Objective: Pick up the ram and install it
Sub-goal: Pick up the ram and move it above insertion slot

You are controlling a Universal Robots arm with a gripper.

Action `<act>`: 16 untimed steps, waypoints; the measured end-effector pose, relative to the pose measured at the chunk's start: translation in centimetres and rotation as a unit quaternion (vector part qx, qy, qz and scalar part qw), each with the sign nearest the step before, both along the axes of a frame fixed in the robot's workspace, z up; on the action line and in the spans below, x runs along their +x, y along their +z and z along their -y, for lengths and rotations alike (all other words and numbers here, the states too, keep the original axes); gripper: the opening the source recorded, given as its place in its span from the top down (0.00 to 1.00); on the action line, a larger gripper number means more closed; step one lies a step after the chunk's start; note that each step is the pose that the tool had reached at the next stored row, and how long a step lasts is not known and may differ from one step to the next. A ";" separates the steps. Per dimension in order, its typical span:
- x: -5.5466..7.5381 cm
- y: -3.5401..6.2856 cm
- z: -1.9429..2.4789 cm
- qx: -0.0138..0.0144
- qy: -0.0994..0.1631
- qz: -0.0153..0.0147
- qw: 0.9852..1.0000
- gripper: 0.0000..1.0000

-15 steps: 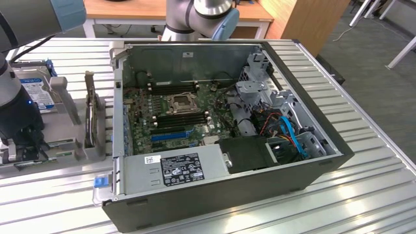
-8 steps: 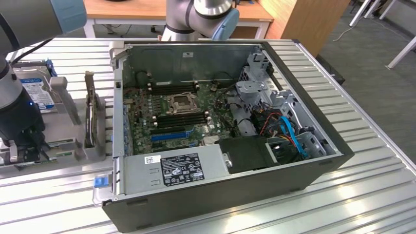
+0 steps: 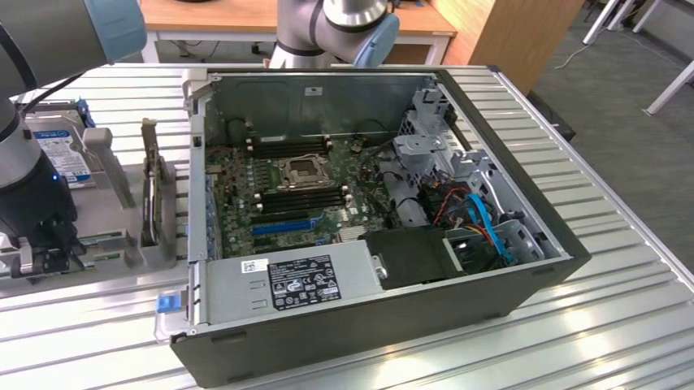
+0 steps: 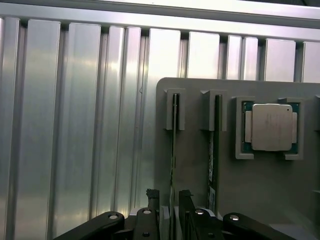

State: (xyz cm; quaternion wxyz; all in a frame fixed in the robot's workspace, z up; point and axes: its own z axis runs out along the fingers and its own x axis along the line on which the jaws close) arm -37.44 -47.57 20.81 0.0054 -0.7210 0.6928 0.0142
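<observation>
Straddling ram (image 4: 173,150), upright on edge in a grey holder (image 4: 195,170) slot, with gripper (image 4: 168,197) spread either side and not yet clamped; judged light, stiff, brittle, so best pinched gently across flat faces at mid-length.

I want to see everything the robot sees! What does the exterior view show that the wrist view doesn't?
Exterior view adds: the open black computer case, its green motherboard, the grey labelled power supply box and the blue cables.
Wrist view adds: the square silver processor chip, and the thin green ram stick standing on edge between the black fingers.
Both share: the ribbed silver metal table, the grey plastic holder tray, and the open gripper low at that tray.
</observation>
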 end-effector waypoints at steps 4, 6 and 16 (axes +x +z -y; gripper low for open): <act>0.0 -0.29 0.00 0.000 0.000 0.000 1.000 0.71; 0.0 -0.41 0.00 0.000 0.000 0.000 1.000 0.71; 0.0 -0.48 -0.11 0.000 0.000 0.000 1.000 0.71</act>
